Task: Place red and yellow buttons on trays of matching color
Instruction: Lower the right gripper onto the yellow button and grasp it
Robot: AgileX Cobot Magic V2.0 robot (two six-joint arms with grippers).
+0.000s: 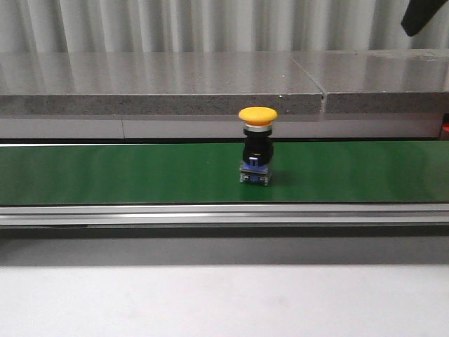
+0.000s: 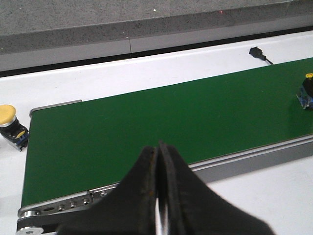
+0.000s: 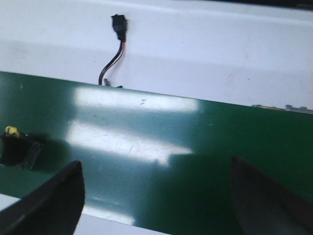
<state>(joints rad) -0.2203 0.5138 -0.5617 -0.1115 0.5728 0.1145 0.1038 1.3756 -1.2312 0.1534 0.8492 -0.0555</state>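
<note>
green conveyor belt (image 1: 126, 172), yellow button (image 1: 257, 144) upright

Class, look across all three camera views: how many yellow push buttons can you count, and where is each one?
2. One yellow button stands upright on the green belt, mid-frame in the front view. A second yellow button lies off the belt's end on the white surface, seen by the left wrist camera. Others may sit out of view.

Even indoor light, bright glare patches on the green belt (image 3: 146, 132) in right wrist view, slightly soft focus
</note>
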